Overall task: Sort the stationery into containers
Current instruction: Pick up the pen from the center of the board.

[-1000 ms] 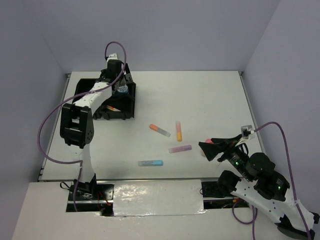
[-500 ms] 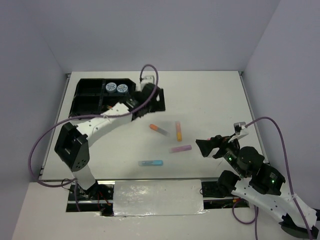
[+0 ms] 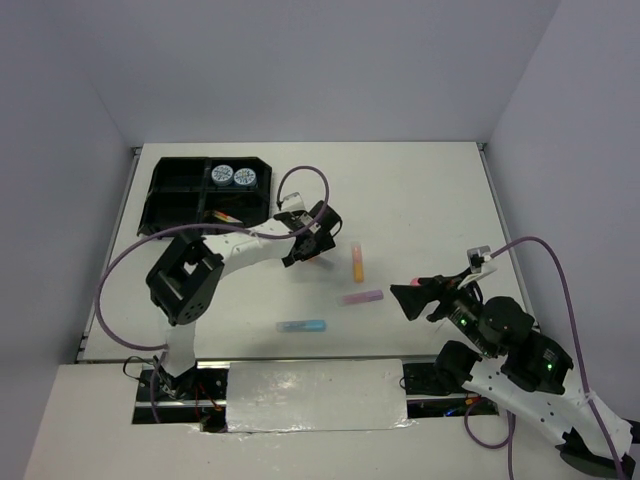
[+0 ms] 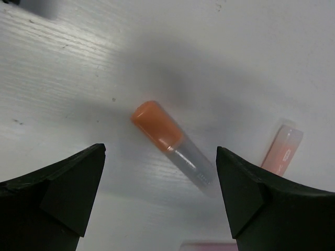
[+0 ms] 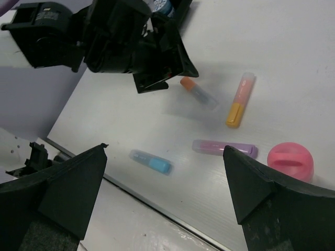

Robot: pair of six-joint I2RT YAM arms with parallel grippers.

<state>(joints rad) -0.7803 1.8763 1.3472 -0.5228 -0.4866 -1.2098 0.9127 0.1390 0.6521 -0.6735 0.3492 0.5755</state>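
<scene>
My left gripper (image 3: 305, 250) is open and empty, low over an orange-capped highlighter (image 4: 170, 141) that lies on the table between its jaws, untouched. A pink-and-yellow highlighter (image 3: 356, 262) lies just right of it, also in the left wrist view (image 4: 282, 151). A purple highlighter (image 3: 362, 297) and a blue one (image 3: 301, 326) lie nearer the front. My right gripper (image 3: 412, 297) is open and empty above the round pink object (image 5: 290, 162). The black tray (image 3: 170, 190) at the back left holds two tape rolls (image 3: 233, 176) and thin pens (image 3: 226, 215).
The right wrist view shows the left gripper (image 5: 141, 52) over the orange-capped highlighter (image 5: 198, 93), with the purple (image 5: 225, 148) and blue (image 5: 152, 161) highlighters near the table's front edge. Walls enclose the table on three sides.
My left arm has swung from the tray out to the middle of the table and now covers the orange-capped highlighter. My right gripper has shifted slightly near the round pink object.
</scene>
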